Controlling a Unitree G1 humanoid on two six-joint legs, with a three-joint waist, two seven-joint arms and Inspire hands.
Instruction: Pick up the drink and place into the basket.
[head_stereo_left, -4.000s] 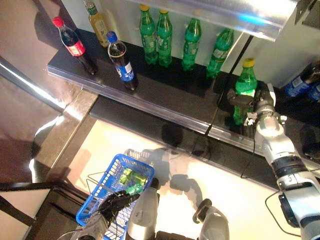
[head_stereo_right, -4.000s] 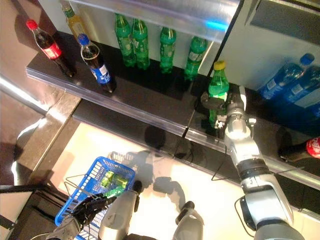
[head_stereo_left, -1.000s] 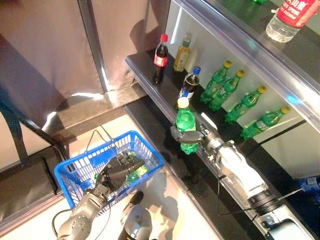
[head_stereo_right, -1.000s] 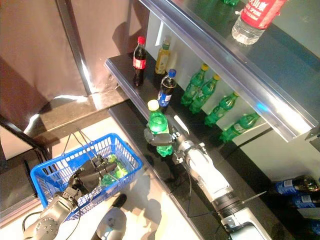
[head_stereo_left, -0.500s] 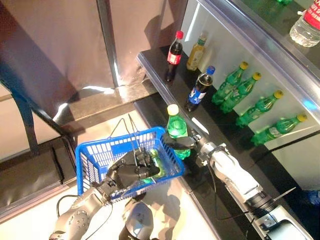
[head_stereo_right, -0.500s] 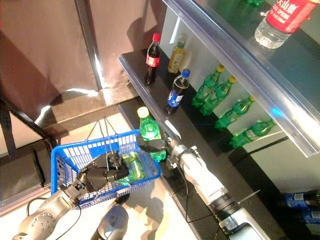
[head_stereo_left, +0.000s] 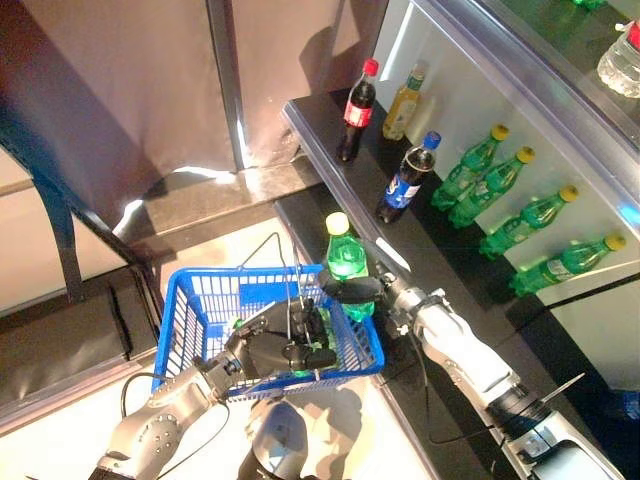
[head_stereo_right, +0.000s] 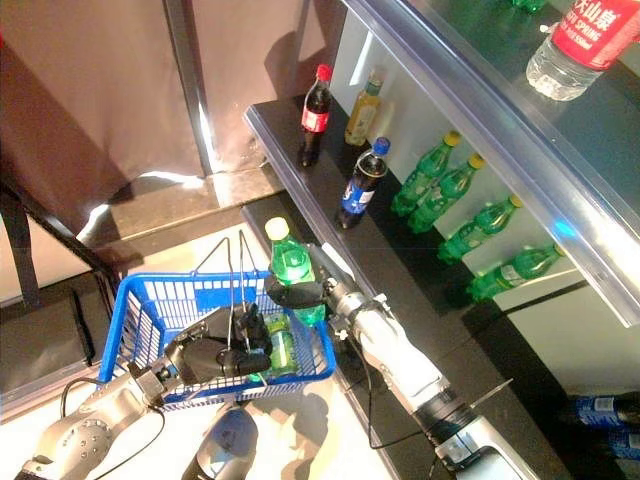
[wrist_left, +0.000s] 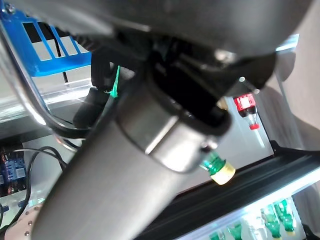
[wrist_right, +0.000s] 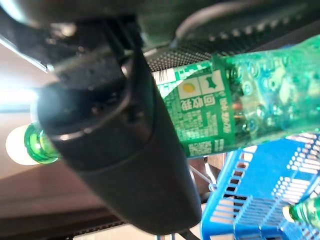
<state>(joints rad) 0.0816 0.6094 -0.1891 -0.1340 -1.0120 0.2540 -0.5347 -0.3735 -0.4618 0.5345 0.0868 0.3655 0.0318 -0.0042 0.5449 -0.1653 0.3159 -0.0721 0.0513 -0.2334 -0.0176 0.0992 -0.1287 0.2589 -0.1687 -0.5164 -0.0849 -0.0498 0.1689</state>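
Right hand (head_stereo_left: 372, 290) is gripping the green plastic soda bottle with the yellow cap (head_stereo_left: 345, 262) mid-body, upright over the blue wire-handled plastic basket (head_stereo_left: 195, 300) — full, probably heavy, slick. Left hand (head_stereo_left: 262, 348) is clutching the basket handle.

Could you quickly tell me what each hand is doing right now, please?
Left hand: shut on the blue basket.
Right hand: shut on the green bottle.

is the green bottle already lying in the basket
No, the right hand holds the green bottle upright at the blue basket's far edge.
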